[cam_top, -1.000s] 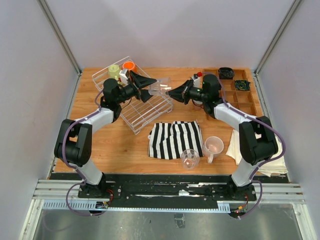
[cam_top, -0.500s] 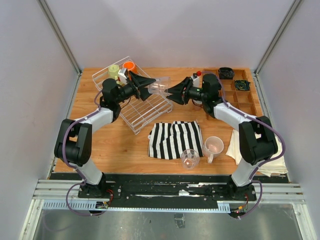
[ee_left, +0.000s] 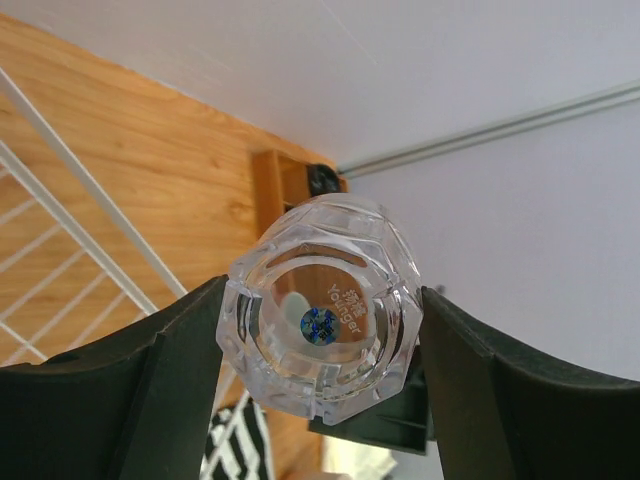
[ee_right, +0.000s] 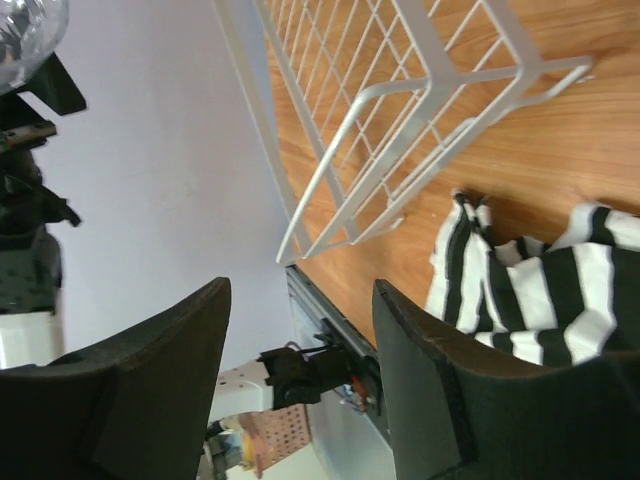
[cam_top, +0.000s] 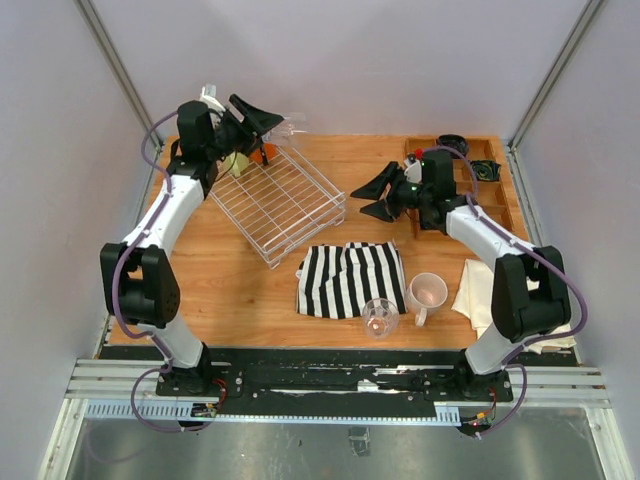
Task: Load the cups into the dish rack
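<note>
Left gripper (cam_top: 268, 122) is pinching the tumbler (ee_left: 320, 320), now carrying it high over the rack (cam_top: 285, 200), far corner; right gripper (cam_top: 372, 198) is spreading and backing away empty. Handover is looking finished; lowering into rack is remaining.

Two glass tumblers (ee_left: 320, 315) (cam_top: 380, 317), three mugs (cam_top: 428, 293) (cam_top: 262, 153) (cam_top: 236, 162), one wire rack (cam_top: 285, 200), one striped cloth (cam_top: 350, 278), one wooden tray (cam_top: 490, 205).

Bright, even overhead light leaves only faint, soft shadows beneath the dish rack (cam_top: 307, 237) toward 11 o'clock in the overhead view, pale glare rings the glass tumbler (ee_left: 320, 320) seen from the left wrist, and both wrist views' near black fingers (ee_left: 110, 400) blur softly toward 6 o'clock.
</note>
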{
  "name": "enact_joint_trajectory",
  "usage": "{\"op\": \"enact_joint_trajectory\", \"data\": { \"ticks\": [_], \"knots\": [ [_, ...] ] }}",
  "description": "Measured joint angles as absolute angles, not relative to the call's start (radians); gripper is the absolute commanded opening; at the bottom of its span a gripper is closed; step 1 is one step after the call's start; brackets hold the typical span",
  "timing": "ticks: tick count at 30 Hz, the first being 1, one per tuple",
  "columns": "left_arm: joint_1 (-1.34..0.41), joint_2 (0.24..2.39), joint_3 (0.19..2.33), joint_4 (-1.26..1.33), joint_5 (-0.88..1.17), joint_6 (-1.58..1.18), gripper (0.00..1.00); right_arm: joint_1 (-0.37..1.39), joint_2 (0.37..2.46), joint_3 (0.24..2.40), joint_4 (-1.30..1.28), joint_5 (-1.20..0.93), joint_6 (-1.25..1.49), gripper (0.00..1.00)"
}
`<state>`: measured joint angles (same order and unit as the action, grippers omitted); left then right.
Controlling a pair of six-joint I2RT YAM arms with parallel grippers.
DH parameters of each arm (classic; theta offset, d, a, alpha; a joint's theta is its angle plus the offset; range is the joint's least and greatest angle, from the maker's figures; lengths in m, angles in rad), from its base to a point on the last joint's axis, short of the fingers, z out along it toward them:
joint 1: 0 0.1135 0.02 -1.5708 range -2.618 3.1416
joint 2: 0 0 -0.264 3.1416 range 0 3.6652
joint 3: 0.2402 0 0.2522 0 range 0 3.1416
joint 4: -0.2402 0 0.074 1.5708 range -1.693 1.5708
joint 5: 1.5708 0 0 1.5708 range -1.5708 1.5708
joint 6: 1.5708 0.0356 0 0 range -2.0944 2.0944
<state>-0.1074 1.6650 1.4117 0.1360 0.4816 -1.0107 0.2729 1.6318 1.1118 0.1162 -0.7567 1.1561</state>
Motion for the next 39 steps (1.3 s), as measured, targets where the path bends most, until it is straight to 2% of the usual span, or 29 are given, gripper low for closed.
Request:
{"op": "enact_joint_trajectory", "data": {
  "ticks": [9, 21, 27, 39],
  "knots": [
    [-0.141, 1.815, 1.629, -0.214, 0.257, -0.696, 0.06, 0.253, 1.594, 1.219, -0.120, -0.682, 0.933, 0.59],
    [-0.232, 1.946, 1.921, -0.546, -0.038, -0.404, 0.06, 0.253, 1.591, 1.232, -0.212, -0.653, 0.848, 0.59],
    [-0.215, 1.950, 1.908, -0.631, -0.133, -0.337, 0.06, 0.252, 1.591, 1.232, -0.219, -0.653, 0.836, 0.59],
    [-0.130, 1.935, 1.752, -0.660, -0.162, -0.303, 0.05, 0.252, 1.596, 1.235, -0.235, -0.653, 0.831, 0.59]
  ]
}}
